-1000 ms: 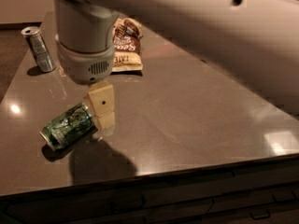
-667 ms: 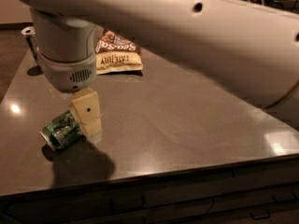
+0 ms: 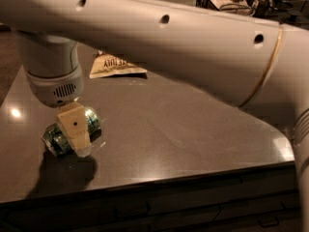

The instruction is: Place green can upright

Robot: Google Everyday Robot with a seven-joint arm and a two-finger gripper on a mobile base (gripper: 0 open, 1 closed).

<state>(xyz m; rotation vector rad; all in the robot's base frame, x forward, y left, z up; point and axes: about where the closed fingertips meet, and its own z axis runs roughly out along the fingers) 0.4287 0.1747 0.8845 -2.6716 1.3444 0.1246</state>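
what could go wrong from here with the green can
The green can lies on its side with the gripper down over its middle; a nudge could roll it away. It also sits near the front edge of the table, so a roll might send it off.

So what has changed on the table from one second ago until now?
The claw moved left and down, from beside the shiny green drink can to over its middle. It is open and does not grip the can yet. The can stays lying on its side, and the pale crumpled snack bag lies as before.
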